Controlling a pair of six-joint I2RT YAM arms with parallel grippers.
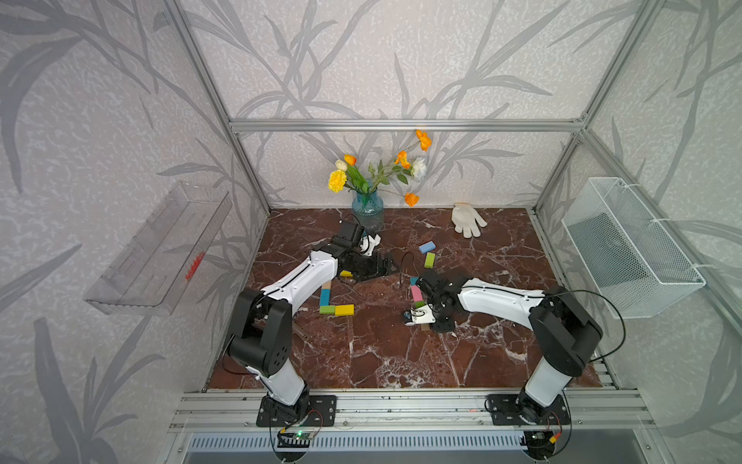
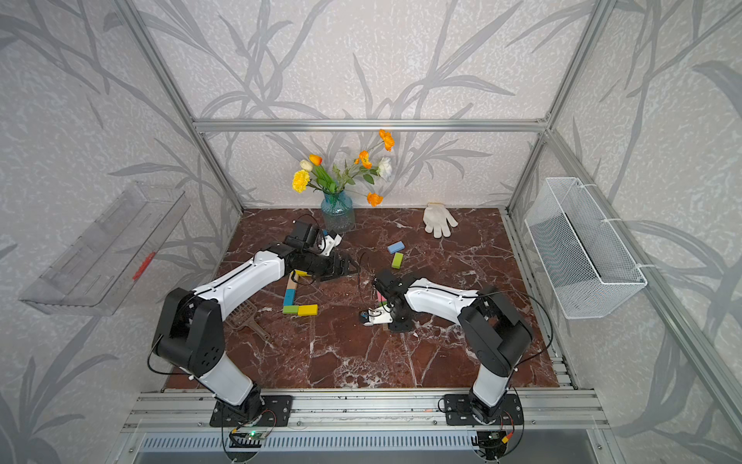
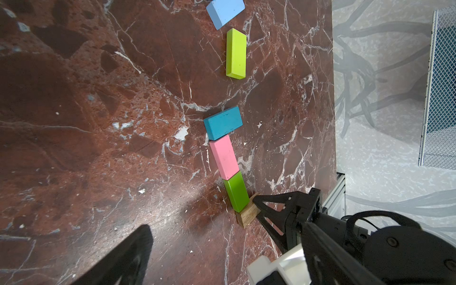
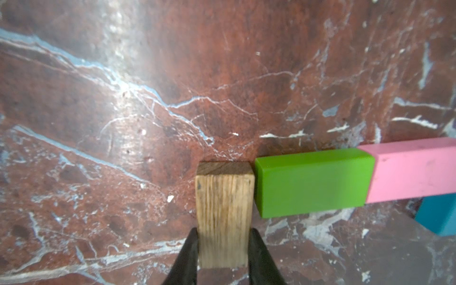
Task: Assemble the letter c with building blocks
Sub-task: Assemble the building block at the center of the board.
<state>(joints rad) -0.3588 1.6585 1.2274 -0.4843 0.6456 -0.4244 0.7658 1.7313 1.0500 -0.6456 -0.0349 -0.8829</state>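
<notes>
Between the jaws of my right gripper [image 4: 223,234] sits the tan block [image 4: 224,204], clamped, its long axis crosswise to the green block [image 4: 313,182] and just beside that block's end; my left gripper [image 1: 386,268] gapes wide, well apart, so I judge the release falls to the right arm

a blue glass vase of flowers [image 1: 367,212] and a white glove [image 1: 467,219] rest at the rear of the marble tabletop [image 1: 401,353].
</notes>
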